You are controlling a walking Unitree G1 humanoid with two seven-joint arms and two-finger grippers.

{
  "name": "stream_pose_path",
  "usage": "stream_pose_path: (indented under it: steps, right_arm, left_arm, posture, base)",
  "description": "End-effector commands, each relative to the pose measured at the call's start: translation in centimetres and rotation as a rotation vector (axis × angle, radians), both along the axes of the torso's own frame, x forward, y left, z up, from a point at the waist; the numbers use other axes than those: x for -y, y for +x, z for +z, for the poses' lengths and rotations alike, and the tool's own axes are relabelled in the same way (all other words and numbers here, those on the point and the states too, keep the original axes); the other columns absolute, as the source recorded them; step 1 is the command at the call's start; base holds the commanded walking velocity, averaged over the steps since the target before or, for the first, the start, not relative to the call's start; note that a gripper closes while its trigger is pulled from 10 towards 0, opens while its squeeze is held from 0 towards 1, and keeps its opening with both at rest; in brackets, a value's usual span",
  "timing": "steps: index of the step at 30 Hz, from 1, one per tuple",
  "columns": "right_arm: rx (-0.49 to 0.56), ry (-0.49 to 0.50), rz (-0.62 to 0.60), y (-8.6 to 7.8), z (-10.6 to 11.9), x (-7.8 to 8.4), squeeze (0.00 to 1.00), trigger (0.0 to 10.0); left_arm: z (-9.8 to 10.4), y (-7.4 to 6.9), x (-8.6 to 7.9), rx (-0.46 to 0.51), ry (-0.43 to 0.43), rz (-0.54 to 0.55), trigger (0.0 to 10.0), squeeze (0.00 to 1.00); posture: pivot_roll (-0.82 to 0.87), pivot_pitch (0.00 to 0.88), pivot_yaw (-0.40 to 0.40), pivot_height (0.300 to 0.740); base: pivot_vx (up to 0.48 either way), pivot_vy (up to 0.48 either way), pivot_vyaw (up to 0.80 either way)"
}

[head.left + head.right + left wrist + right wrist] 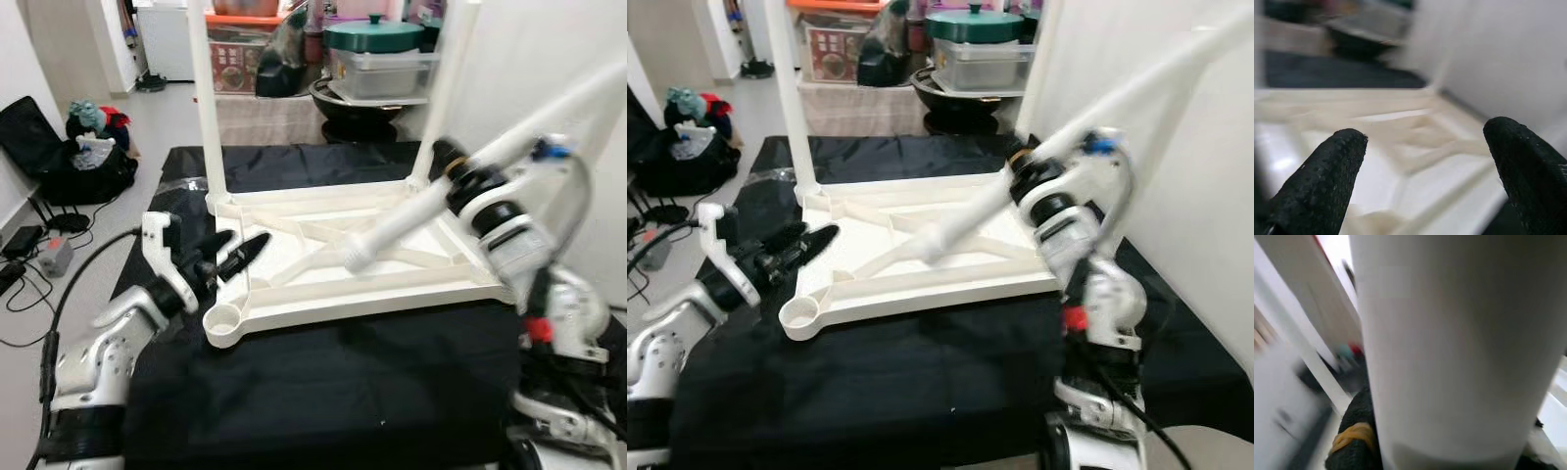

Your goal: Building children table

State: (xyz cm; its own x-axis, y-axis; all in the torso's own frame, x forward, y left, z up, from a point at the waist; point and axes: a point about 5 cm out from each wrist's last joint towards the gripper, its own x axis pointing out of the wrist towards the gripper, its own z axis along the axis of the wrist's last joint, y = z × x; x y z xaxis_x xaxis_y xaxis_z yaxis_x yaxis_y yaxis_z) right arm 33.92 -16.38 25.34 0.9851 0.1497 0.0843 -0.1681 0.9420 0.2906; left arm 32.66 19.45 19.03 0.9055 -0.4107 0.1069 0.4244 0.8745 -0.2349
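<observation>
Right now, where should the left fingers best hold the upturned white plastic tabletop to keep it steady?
Grip the raised rim of the upturned white plastic tabletop near its empty round corner socket, coming from the robot's left, where the open left gripper hovers. The rim is thin and exposed.

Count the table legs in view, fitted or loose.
3. Two legs stand upright in the far corners of the upside-down tabletop: far left leg, far right leg. The third leg, held by the right gripper, slants over the tabletop.
</observation>
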Motion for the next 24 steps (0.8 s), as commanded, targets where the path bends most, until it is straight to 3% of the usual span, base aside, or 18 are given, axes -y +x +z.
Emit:
stream_pose_path:
  steps: [1, 3, 10, 18, 24]
  right_arm:
    - [-0.026, -0.069, -0.031, 0.1, -0.5, -0.1, 0.0, 10.0]
    - [-0.058, -0.129, -0.064, 0.2, -1.0, -0.2, 0.0, 10.0]
    - [-0.084, -0.098, -0.079, 0.2, -1.6, -0.4, 0.0, 10.0]
    - [0.01, -0.045, -0.097, -0.2, -1.7, -1.0, 0.0, 10.0]
    - [0.09, -0.059, -0.119, -0.7, -0.7, -1.2, 0.0, 10.0]
  left_arm:
    - [-0.7, -0.1, -0.2, -0.021, 0.06, 0.036, 10.0, 0.0]
    - [-0.6, -0.3, 0.0, -0.015, 0.082, 0.032, 10.0, 0.0]
    - [-0.6, -0.5, 0.8, 0.011, 0.163, 0.018, 10.0, 0.0]
    - [-0.8, -0.4, 1.5, 0.043, 0.197, 0.034, 10.0, 0.0]
    - [-0.8, -0.4, 2.0, 0.057, 0.211, 0.046, 10.0, 0.0]
  posture:
    - [0.06, 0.0, -0.053, 0.74]
    - [0.06, 0.0, -0.052, 0.74]
    - [0.06, 0.0, -0.055, 0.74]
    - [0.06, 0.0, -0.052, 0.74]
    - [0.06, 0.0, -0.054, 0.74]
  base:
    - [0.0, 0.0, 0.0]
    - [0.0, 0.0, 0.0]
    - [0.0, 0.0, 0.0]
    - [0.0, 0.0, 0.0]
    - [0.0, 0.311, 0.0]
